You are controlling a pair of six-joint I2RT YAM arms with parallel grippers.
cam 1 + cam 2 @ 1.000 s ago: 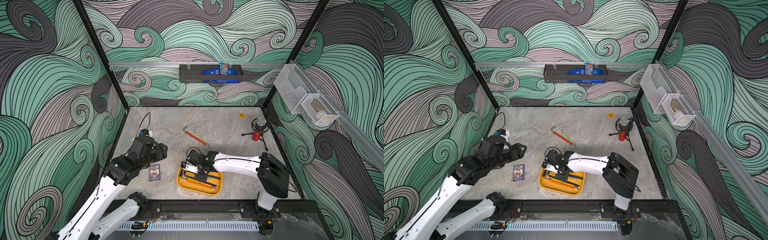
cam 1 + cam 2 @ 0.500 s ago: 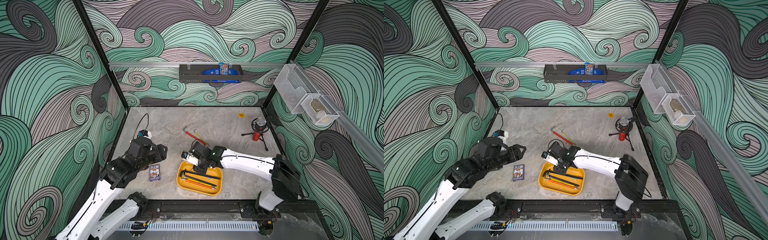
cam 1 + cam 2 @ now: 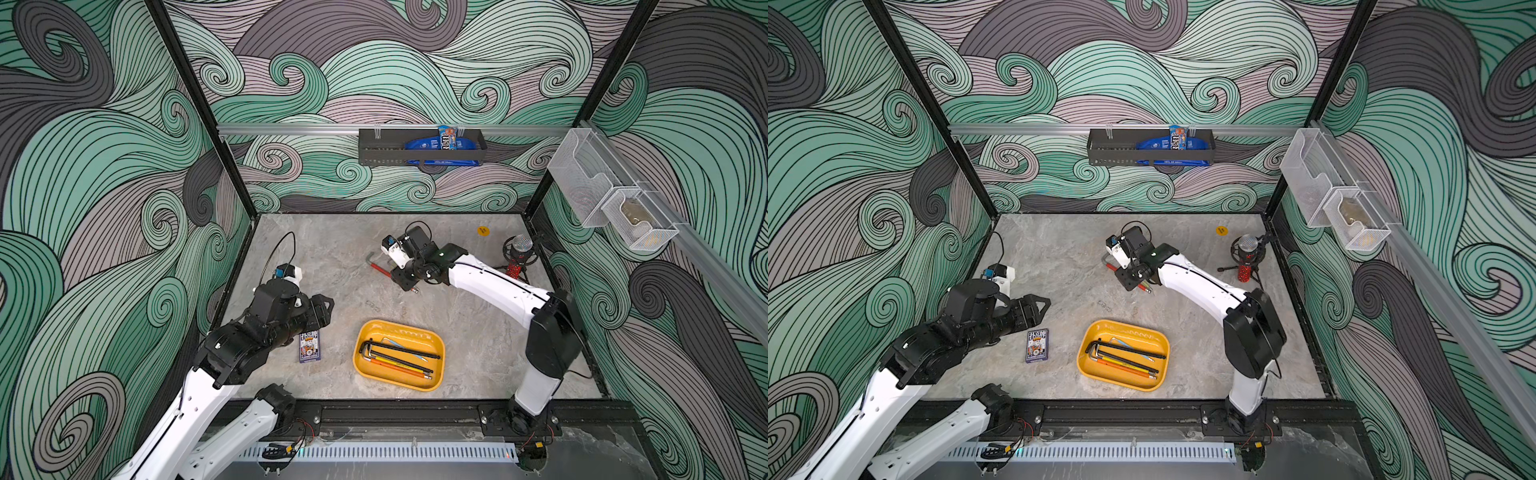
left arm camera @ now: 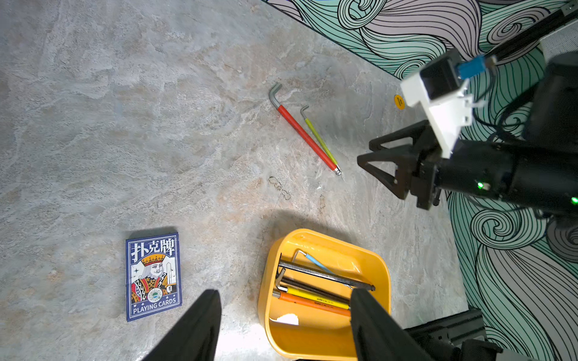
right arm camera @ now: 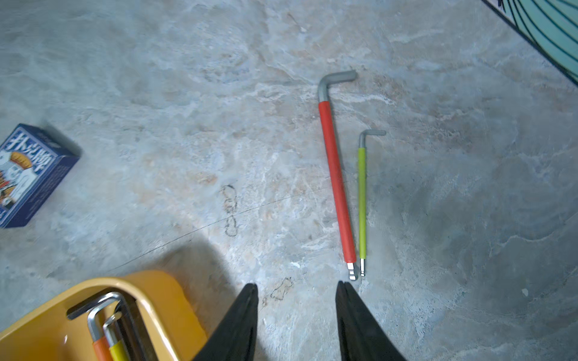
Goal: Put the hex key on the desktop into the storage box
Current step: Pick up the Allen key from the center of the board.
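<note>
2 hex keys lie flat on the table [image 5: 156, 93], side by side and nearly parallel, their ball ends close together: a thicker red hex key [image 5: 336, 181] and a thinner green hex key [image 5: 362, 203]. Both are well apart from the storage box [image 3: 417, 334], which sits nearer the front rail and already holds several keys. The right tool [image 5: 296, 285] hangs above the table just short of those ball ends, its jaws parted with nothing between them, and its centre line falls a little to one side of the red key. The left tool [image 4: 284, 292] is off near the playing-card box [image 4: 153, 276], jaws wide and empty. The step in hand looks like the reach for a key, most likely the red one. The next move calls for advancing over the coloured sleeve, shifting sideways so the jaws straddle 1 shaft only, then dropping low enough to pinch a thin rod lying flush on the table without dragging its green neighbour.
</note>
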